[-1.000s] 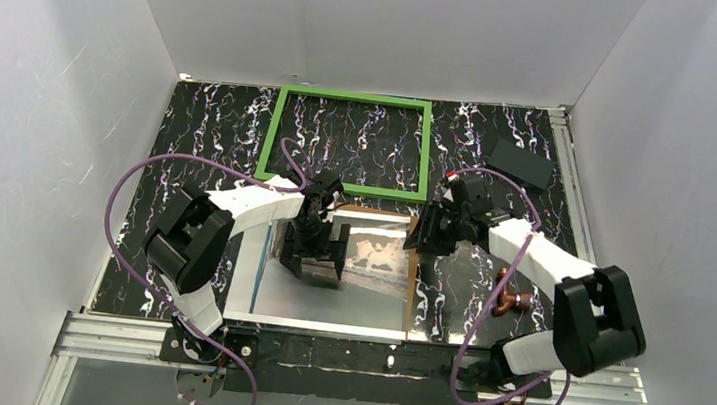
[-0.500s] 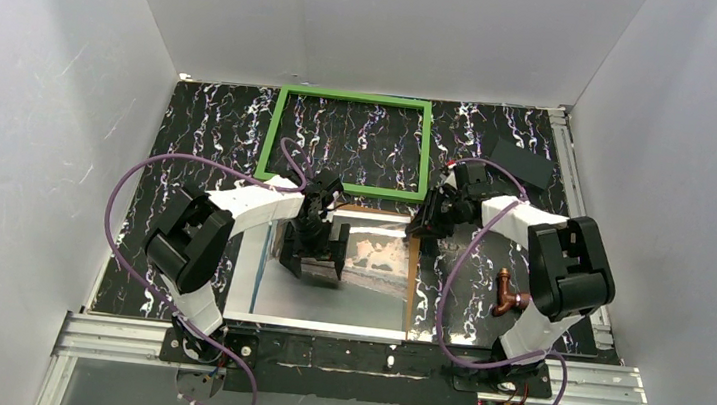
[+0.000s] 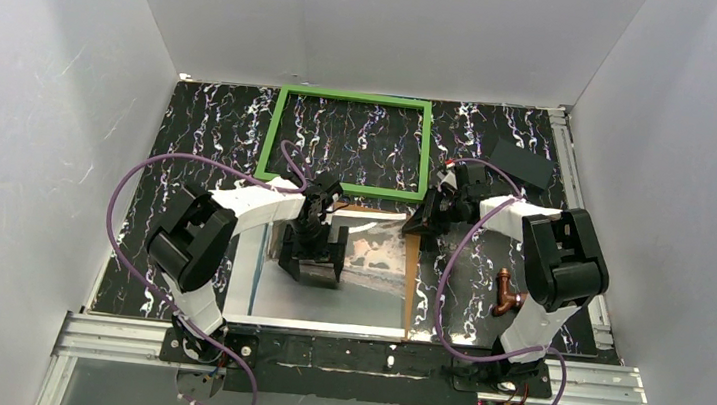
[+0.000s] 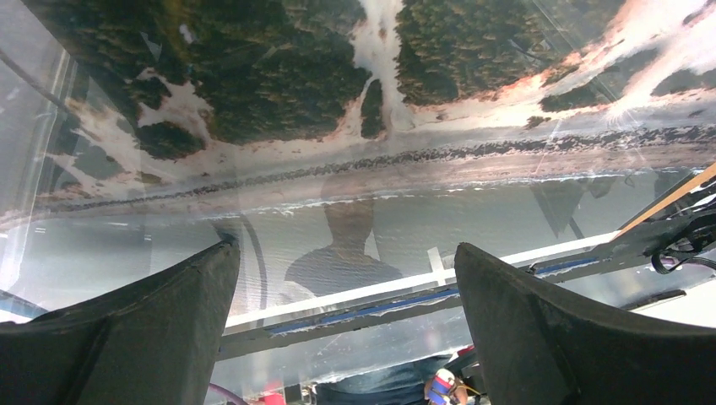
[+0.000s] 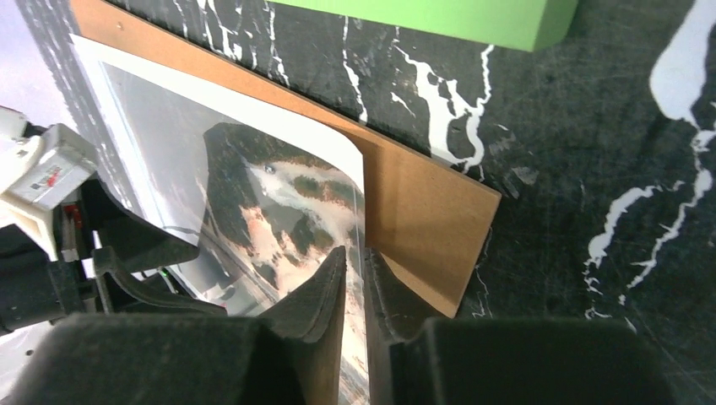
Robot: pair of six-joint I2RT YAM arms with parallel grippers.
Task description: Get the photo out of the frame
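The photo (image 3: 379,255) lies face up on the brown backing panel (image 3: 411,278) in the near middle of the table. Its surface is shiny. The green frame (image 3: 356,95) lies apart behind it, with bare table inside it. My left gripper (image 3: 310,263) is open, its jaws wide apart and tips down on the photo (image 4: 355,101). My right gripper (image 5: 355,261) is shut on the photo's right edge (image 5: 279,194), which curls up off the backing panel (image 5: 422,228). The frame's corner (image 5: 456,17) shows just beyond it.
A flat black rectangle (image 3: 520,162) lies at the back right. A copper pipe elbow (image 3: 506,293) lies beside the right arm. White walls close in the black marbled table (image 3: 211,137) on three sides. Purple cables loop off both arms.
The right arm has folded in closer to its base and its gripper has shifted slightly back and left at the photo's right edge. That edge now curls up. The left gripper has stayed put.
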